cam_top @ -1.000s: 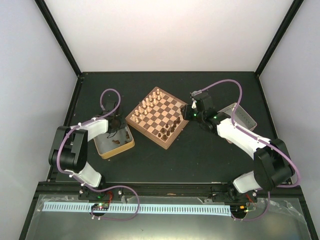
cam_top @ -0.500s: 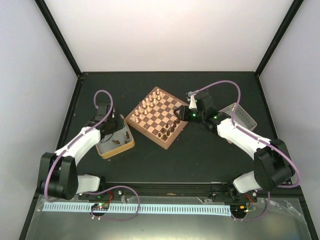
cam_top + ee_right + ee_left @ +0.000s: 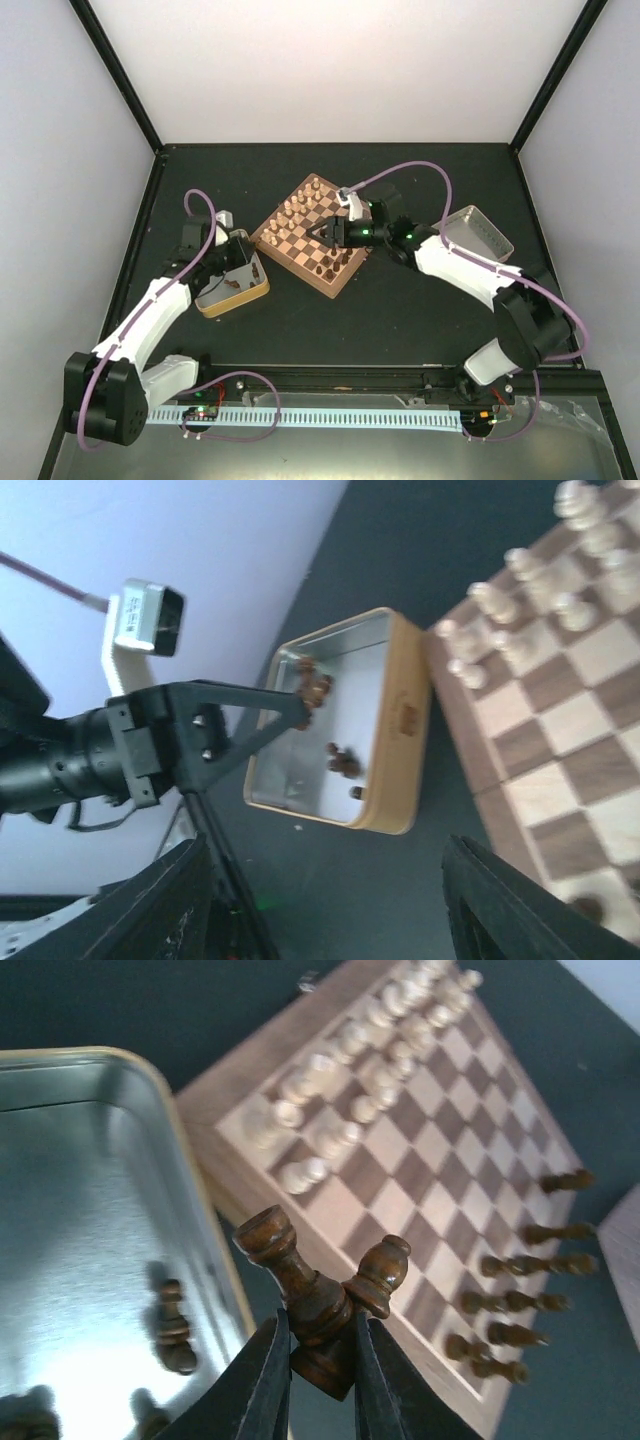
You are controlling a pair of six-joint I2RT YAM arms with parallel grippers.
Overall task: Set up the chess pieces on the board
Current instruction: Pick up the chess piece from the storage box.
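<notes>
My left gripper (image 3: pixel 320 1350) is shut on two dark brown chess pieces (image 3: pixel 305 1285), a taller crowned one and a smaller round-topped one (image 3: pixel 382 1268). It holds them above the right rim of the gold-rimmed tray (image 3: pixel 215 1230), beside the board (image 3: pixel 430 1150). In the top view the left gripper (image 3: pixel 251 264) is at the tray's right edge. My right gripper (image 3: pixel 322 232) is open and empty over the board's (image 3: pixel 318 205) middle. Its wrist view looks at the tray (image 3: pixel 395 770) and the left gripper (image 3: pixel 312 692). Several dark pieces (image 3: pixel 515 1295) stand along the board's near right side.
Pale cream chessmen (image 3: pixel 350 1090) fill the board's far left rows. A few dark pieces (image 3: pixel 172 1328) lie in the gold-rimmed tray (image 3: pixel 235 293). A second metal tray (image 3: pixel 480 230) sits right of the board. Black frame rails bound the table.
My left gripper has lifted out of the tray with the dark pieces and moved right toward the board. My right gripper has swung left from the board's right corner to over its middle.
</notes>
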